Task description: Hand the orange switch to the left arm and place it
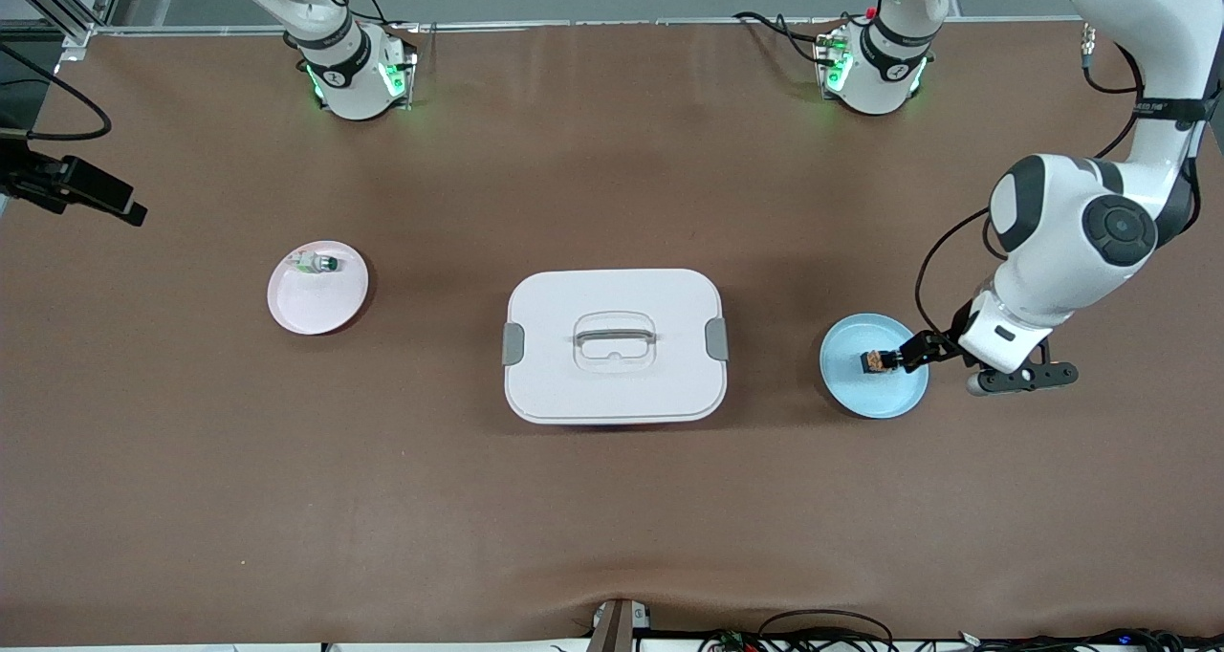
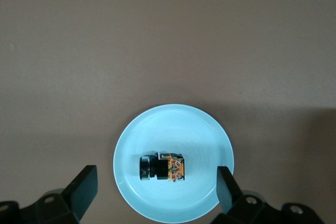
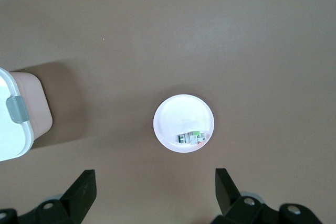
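Observation:
The orange switch (image 1: 874,360) (image 2: 163,167) lies on its side on a blue plate (image 1: 878,396) (image 2: 173,127) toward the left arm's end of the table. My left gripper (image 1: 905,356) (image 2: 156,190) hangs well above that plate, open, its fingers (image 2: 84,187) clear of the switch. The white box (image 1: 612,384) (image 3: 10,124) stands in the middle of the table, lid on. My right gripper (image 3: 156,190) is open and empty, high above the table by the pink plate (image 3: 181,116); it shows at the left edge of the front view.
The pink plate (image 1: 311,308) toward the right arm's end holds a small whitish switch with a green cap (image 1: 317,264) (image 3: 191,139). My right gripper juts over the table edge at that end. Cables lie along the near edge.

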Available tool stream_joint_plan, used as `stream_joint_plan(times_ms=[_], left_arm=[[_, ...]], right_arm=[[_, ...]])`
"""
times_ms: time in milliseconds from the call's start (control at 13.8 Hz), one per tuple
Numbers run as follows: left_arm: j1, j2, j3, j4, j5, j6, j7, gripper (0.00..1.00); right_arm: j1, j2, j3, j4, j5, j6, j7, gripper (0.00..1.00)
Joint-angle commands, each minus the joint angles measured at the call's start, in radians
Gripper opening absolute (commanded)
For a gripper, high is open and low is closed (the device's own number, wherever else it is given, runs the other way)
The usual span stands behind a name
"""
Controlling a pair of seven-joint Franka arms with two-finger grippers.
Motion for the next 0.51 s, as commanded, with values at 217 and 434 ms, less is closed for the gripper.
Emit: stream_joint_plan(times_ms=[217, 434], left_arm=[[0.018, -0.200, 0.004, -0.063, -0.033, -0.044, 0.083, 1.00], [0.029, -0.219, 0.004, 0.039, -0.024, -0.202, 0.126, 1.00]], right_arm=[[0.016, -0.035, -0.005, -0.037, -0.013, 0.033, -0.071, 1.00], [0.018, -0.035, -0.005, -0.037, -0.016, 0.033, -0.086, 1.00]])
